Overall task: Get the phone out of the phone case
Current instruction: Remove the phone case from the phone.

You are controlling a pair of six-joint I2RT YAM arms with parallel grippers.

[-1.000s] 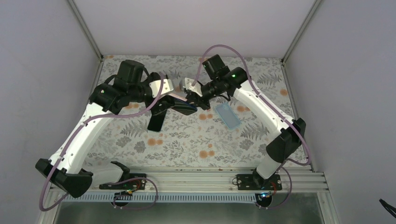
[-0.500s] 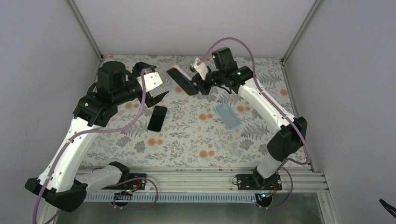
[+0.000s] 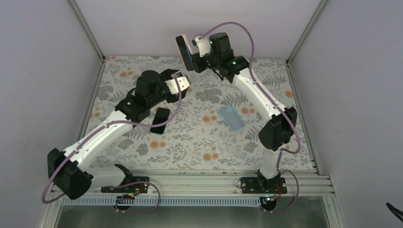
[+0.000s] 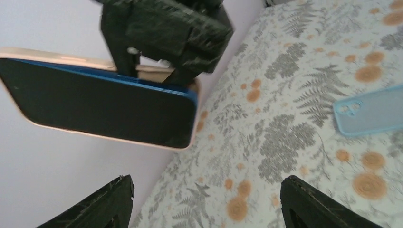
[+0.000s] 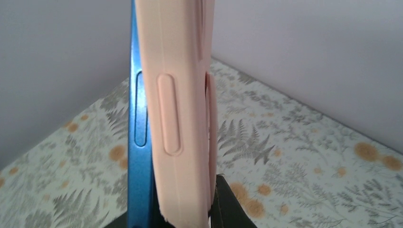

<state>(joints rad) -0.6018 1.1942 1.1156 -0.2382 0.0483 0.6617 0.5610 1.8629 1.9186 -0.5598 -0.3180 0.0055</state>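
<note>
Floral table (image 3: 204, 137), phone (image 4: 95, 109) half-hidden by pink case (image 5: 176, 118)

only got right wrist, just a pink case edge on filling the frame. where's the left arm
observer: In the top view the left gripper sits lower than the phone and apart from it, jaws open and holding nothing.
operator: which way is the screen facing
observer: The left wrist view shows the dark screen turned toward the left arm. The right gripper holds the pink case by one long edge.
operator: anything down on the table
observer: Yes. A black phone and a loose light blue case lie flat on the table, apart from each other.
</note>
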